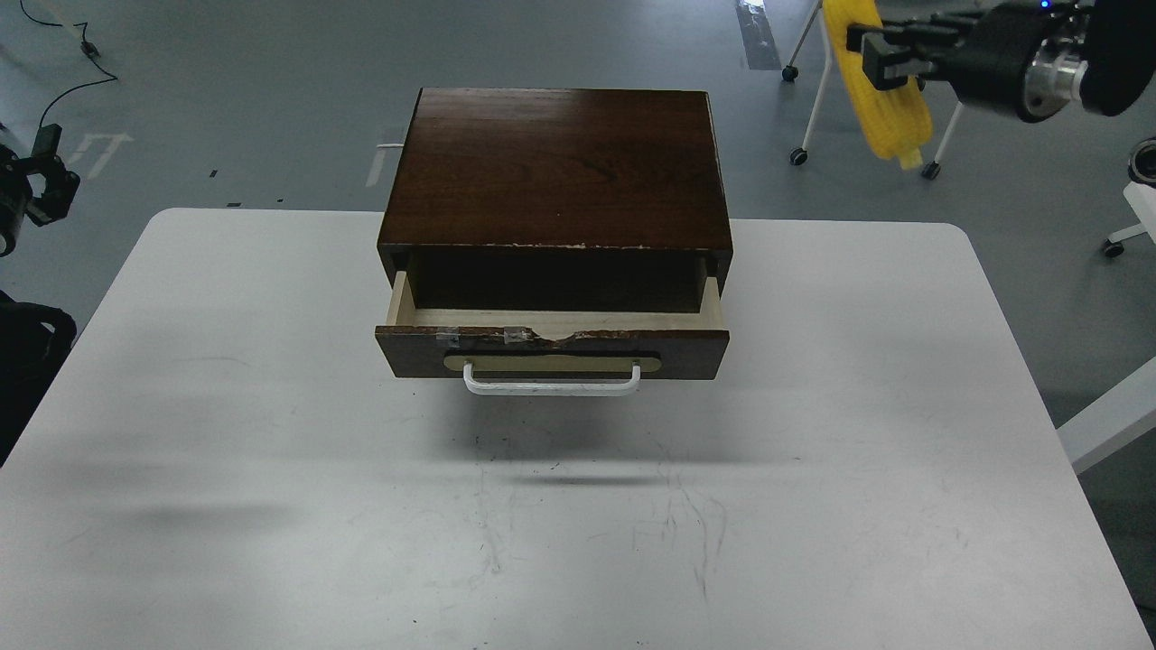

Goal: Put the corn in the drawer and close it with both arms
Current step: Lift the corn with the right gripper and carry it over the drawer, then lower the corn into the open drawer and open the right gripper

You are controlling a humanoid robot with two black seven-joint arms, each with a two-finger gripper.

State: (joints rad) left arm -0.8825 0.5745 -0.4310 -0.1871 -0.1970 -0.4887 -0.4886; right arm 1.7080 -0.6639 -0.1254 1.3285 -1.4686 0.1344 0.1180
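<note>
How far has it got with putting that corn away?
Done: the drawer stands pulled open, nothing visible inside. In hand: the right gripper holds the corn high, right of the box. Left: lower the corn in, push the drawer shut. The left gripper waits at the edge.

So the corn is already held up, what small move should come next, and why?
Probably carry the right claw left and toward the drawer opening. The corn hangs from that claw high at the right, well off the box, while the drawer is pulled out and looks empty in the part that shows. The left claw waits at the far left edge.
</note>
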